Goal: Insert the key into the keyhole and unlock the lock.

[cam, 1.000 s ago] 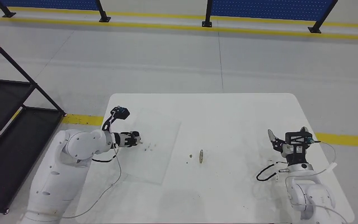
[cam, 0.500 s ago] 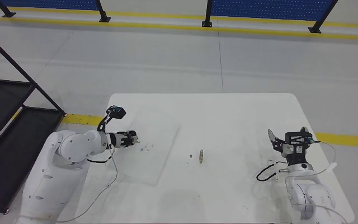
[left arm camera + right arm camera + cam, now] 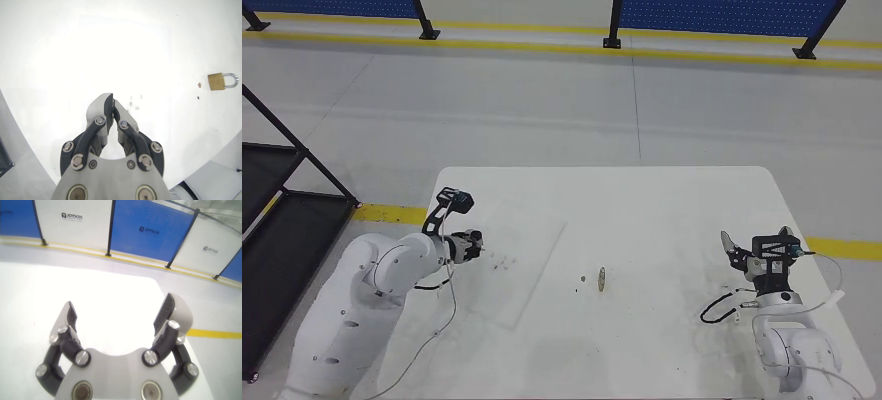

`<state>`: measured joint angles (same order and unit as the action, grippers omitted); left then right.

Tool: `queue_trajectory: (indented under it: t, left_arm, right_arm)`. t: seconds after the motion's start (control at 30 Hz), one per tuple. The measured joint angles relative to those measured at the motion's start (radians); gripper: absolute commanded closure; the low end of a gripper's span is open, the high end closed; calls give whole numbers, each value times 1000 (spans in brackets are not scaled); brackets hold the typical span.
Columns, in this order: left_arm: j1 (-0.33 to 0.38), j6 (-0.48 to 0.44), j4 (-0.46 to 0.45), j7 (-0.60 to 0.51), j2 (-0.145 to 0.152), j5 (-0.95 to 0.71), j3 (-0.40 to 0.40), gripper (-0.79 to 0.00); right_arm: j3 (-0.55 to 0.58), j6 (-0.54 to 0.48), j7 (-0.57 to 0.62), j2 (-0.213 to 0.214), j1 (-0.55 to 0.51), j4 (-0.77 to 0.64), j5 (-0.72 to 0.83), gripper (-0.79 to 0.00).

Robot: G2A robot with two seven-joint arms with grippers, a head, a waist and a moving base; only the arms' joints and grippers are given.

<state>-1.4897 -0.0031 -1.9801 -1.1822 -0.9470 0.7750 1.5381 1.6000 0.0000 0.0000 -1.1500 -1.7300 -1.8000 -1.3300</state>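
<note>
Looking down, the white tabletop (image 3: pixel 672 200) stands on grey floor before blue barriers (image 3: pixel 722 15); the padlock (image 3: pixel 601 281) lies near its centre. Left wrist view: left tool (image 3: pixel 113 103) closed, low over the tabletop, padlock well apart. Right wrist view: right tool (image 3: pixel 121 313) open, raised over the tabletop corner.

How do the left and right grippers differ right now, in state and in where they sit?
The left gripper is shut, its pads meeting at the tips; the right gripper is wide open. The left gripper is over the left part of the table, nearer the lock; the right gripper is by the table's right edge, farther from the lock. Both have the same build with black ribbed pads, but only the left one holds anything, a small metal key.
</note>
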Motion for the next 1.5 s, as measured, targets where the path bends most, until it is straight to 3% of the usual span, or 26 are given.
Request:
queue_trajectory:
  t: [0.17, 0.27, 0.47, 0.67, 0.77, 1.0, 1.23, 1.5]
  left_arm:
    - [-11, 18, -38, 24, 2, 81, -6, 0]
    - [-16, 36, -52, 61, -1, 32, 11, 0]
    - [-35, -6, -27, 136, -7, -274, 121, 0]
    - [-58, -105, 72, 66, -5, -618, 228, 0]
    - [-49, -160, 161, -22, -3, -837, 260, 0]
    - [6, -262, 384, -243, 0, -1230, 258, 0]
    - [82, -282, 562, -355, 2, -1404, 218, 0]
    - [91, -283, 572, -352, 3, -1411, 214, 0]
  right_arm:
    - [0, 0, 0, 0, 0, 0, 0, -785]
    - [0, 0, 0, 0, 0, 0, 0, -785]
    - [0, 0, 0, 0, 0, 0, 0, -785]
    - [0, 0, 0, 0, 0, 0, 0, -785]
    - [0, 0, 0, 0, 0, 0, 0, -785]
    - [0, 0, 0, 0, 0, 0, 0, -785]
    - [0, 0, 0, 0, 0, 0, 0, -785]
    - [0, 0, 0, 0, 0, 0, 0, -785]
